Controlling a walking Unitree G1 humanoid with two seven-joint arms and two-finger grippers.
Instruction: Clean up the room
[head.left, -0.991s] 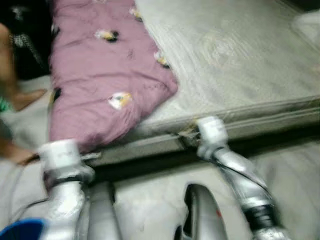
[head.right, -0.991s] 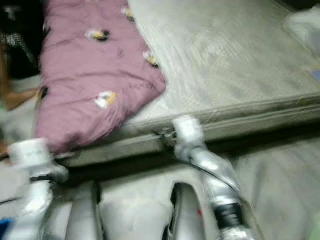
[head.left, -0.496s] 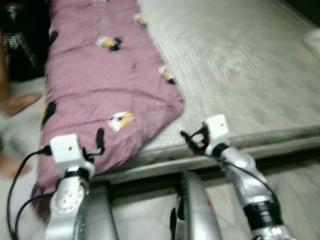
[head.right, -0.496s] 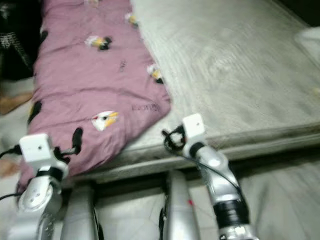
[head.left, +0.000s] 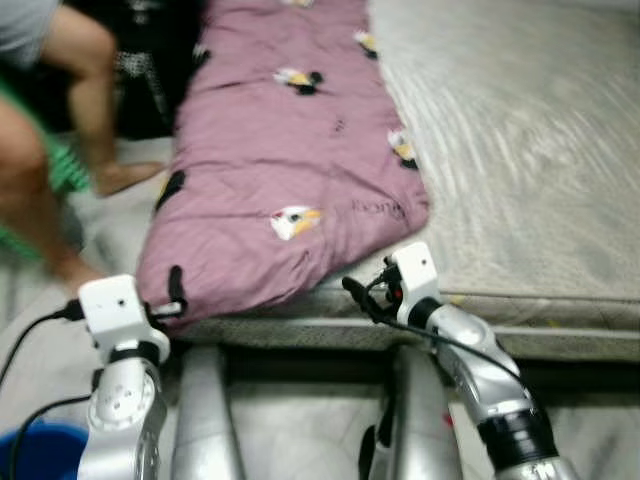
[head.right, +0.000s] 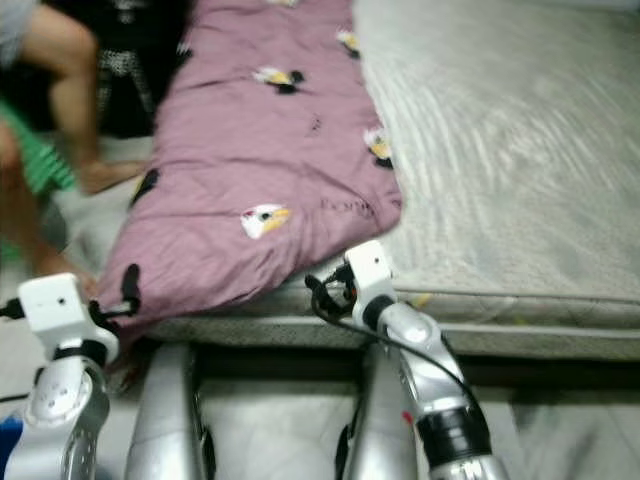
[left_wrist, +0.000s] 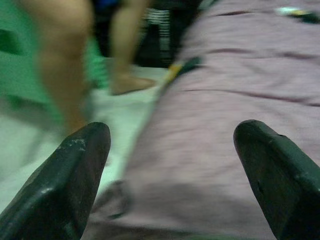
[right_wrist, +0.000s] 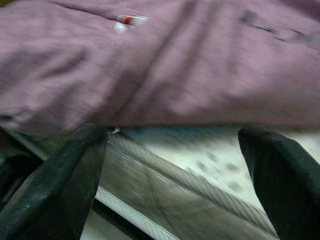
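Left gripper (left_wrist: 170, 175) jaws spread wide, empty, facing purple quilt (head.left: 290, 170), right gripper (right_wrist: 175, 175) likewise at mattress edge (head.left: 520, 310)

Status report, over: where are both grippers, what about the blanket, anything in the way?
Left gripper open at blanket's near edge. Right gripper open at mattress edge, beside blanket corner. Blanket lies flat, not gripped. Person's legs beside bed on the left.

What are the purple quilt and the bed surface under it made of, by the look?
Purple quilt: soft padded fabric, matte, likely cotton or a blend; it creases and puffs at the edge, with printed bird motifs. Mattress: grey-beige quilted textile with a slight sheen, stitched wavy lines and a piped edge.
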